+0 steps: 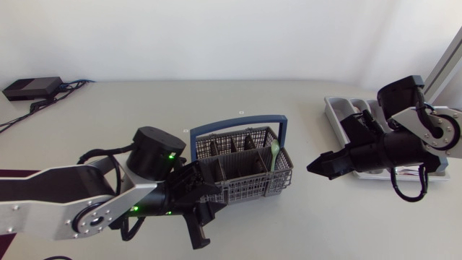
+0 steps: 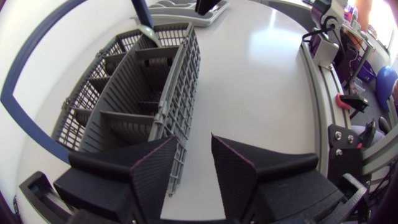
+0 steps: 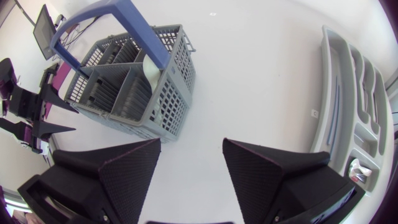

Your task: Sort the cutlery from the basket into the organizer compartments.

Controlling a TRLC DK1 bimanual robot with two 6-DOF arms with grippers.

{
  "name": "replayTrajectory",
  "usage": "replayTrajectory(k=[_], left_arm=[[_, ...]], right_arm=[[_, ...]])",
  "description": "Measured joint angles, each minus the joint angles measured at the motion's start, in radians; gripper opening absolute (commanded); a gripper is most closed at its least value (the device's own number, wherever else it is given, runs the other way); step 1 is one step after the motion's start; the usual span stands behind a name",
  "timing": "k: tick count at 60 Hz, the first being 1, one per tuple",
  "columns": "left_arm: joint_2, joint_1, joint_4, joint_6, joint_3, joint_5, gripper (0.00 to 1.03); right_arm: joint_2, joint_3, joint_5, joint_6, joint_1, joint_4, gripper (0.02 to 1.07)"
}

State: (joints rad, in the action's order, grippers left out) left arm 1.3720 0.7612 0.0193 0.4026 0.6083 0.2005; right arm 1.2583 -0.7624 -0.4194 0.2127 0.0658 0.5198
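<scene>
The grey wire basket [image 1: 245,180] with its blue handle [image 1: 238,119] stands mid-table. A spoon [image 1: 273,154] leans in its right-hand compartment, also seen as a spoon [image 2: 147,30] and a spoon [image 3: 151,68]. My left gripper [image 1: 214,196] sits at the basket's front left corner, open. The basket [image 2: 124,93] wall runs in between the fingers, with bare table showing beside the one finger [image 2: 233,171]. My right gripper [image 1: 312,167] hangs open and empty over the table between the basket [image 3: 124,93] and the grey organizer [image 1: 336,115]. A shiny piece of cutlery [image 3: 359,168] lies in the organizer [image 3: 339,93].
A black box [image 1: 32,88] with cables lies at the table's back left. The organizer [image 2: 180,11] shows beyond the basket's far end. Bare table lies in front of the basket and between it and the organizer.
</scene>
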Motion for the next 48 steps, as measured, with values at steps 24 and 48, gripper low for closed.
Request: replayTrajectory(k=[24,48], left_arm=[[0.071,-0.114,0.118,0.039,0.0,-0.079,0.41],[-0.033,0.068,-0.037,-0.118,0.221,-0.083,0.41]], right_arm=[[-0.002,0.008,-0.006,0.019,-0.016,0.0,0.75],[-0.03,0.019,-0.029,0.026,-0.026,0.0,0.75]])
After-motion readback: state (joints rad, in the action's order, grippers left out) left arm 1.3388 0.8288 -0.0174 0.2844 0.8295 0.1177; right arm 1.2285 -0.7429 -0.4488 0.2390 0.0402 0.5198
